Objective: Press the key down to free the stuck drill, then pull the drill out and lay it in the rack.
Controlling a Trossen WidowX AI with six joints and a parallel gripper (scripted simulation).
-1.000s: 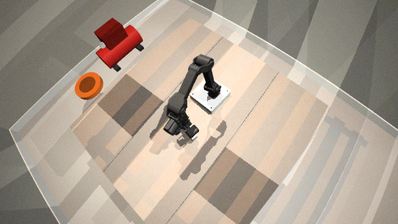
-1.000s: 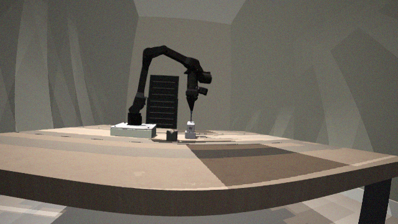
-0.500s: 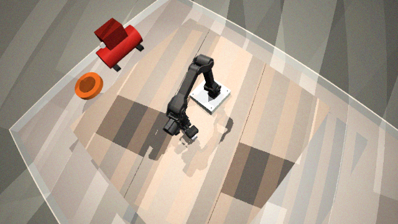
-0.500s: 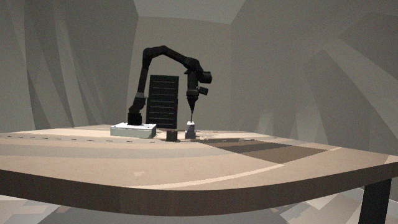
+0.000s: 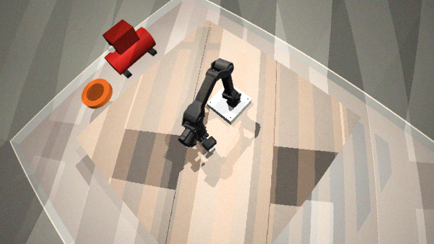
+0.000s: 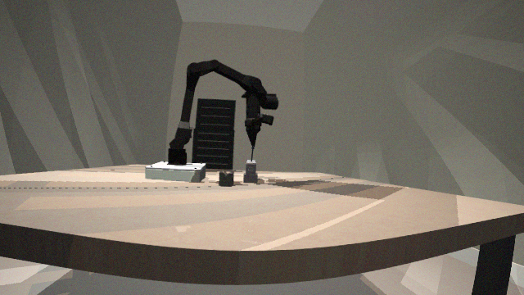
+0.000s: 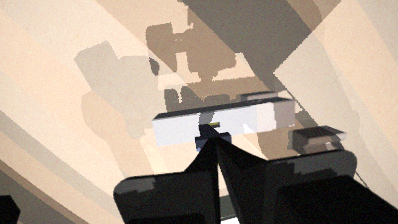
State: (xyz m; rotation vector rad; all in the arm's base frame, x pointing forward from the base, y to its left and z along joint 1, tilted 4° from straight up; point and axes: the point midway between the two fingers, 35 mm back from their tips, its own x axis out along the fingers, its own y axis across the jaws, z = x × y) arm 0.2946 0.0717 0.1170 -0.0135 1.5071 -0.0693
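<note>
A long pale block (image 5: 211,149) (image 6: 250,169) (image 7: 175,131) stands on the table, with a small yellow mark near its middle. A thin dark upright piece, which looks like the key (image 6: 252,156) (image 7: 201,143), rises from it and has a wider dark blue top. My gripper (image 6: 252,145) (image 7: 214,142) is shut and points down, its tips at or just above that top; whether they touch is unclear. The drill cannot be clearly told from the block. A small dark notched block, likely the rack (image 6: 226,179) (image 7: 320,138), stands beside the pale block. The arm hides it in the top view.
The arm's white base plate (image 5: 234,114) (image 6: 173,173) is behind. A red compressor (image 5: 130,54) and an orange ring (image 5: 108,92) are beyond the table's left edge in the top view. A dark cabinet (image 6: 214,135) stands behind the table.
</note>
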